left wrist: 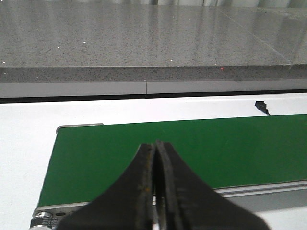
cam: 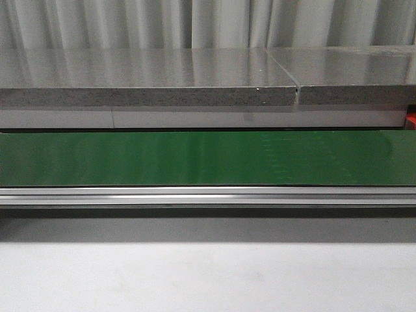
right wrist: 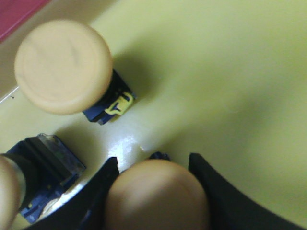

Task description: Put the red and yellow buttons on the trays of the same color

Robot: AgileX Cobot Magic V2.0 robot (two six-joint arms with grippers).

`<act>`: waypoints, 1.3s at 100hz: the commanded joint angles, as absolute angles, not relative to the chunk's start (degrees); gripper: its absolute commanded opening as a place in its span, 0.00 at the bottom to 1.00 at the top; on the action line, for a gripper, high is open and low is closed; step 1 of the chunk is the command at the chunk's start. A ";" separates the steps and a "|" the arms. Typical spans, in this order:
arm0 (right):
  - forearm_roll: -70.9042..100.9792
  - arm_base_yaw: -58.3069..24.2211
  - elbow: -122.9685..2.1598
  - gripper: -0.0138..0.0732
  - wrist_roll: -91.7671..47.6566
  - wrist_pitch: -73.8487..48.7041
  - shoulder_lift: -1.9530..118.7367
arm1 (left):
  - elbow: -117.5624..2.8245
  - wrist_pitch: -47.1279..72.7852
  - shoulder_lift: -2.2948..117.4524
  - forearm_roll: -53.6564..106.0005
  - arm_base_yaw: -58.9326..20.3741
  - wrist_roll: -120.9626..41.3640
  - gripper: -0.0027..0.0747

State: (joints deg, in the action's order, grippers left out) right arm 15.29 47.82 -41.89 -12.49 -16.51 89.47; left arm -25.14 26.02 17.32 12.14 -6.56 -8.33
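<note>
Yellow button (right wrist: 156, 194) grasped over the yellow tray (right wrist: 230, 72).
Your right jaws grip it; left jaws clenched empty. Release carelessly and it knocks its neighbour (right wrist: 63, 67).

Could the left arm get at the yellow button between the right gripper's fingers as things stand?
Probably not. The left gripper hangs shut over the green belt, with no tray in its view, while that yellow button sits over the yellow tray between the right gripper fingers.

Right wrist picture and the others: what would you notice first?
First, the big yellow button between the right gripper fingers, over the yellow tray, with another yellow button standing on that tray. Next, the long green belt across the front view, bare.
</note>
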 commanded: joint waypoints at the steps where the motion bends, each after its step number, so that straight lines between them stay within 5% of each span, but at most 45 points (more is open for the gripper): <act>1: 15.14 48.10 -43.49 0.51 -12.50 -13.84 87.79 | -26.77 21.72 17.77 13.06 -7.01 -8.17 0.01; 19: 15.28 48.10 -43.56 0.73 -12.50 -13.89 86.49 | -26.77 21.72 17.77 13.06 -7.01 -8.17 0.01; 78: 19.36 46.69 -43.56 0.72 -12.50 -15.54 67.85 | -26.77 21.72 17.77 13.06 -7.01 -8.17 0.01; 130: 19.01 15.77 -42.84 0.72 -21.51 -18.18 46.04 | -26.77 21.72 17.77 13.06 -7.01 -8.17 0.01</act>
State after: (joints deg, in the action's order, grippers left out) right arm 18.72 19.92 -41.89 -18.59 -20.94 49.31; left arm -25.14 26.02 17.32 12.14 -6.56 -8.33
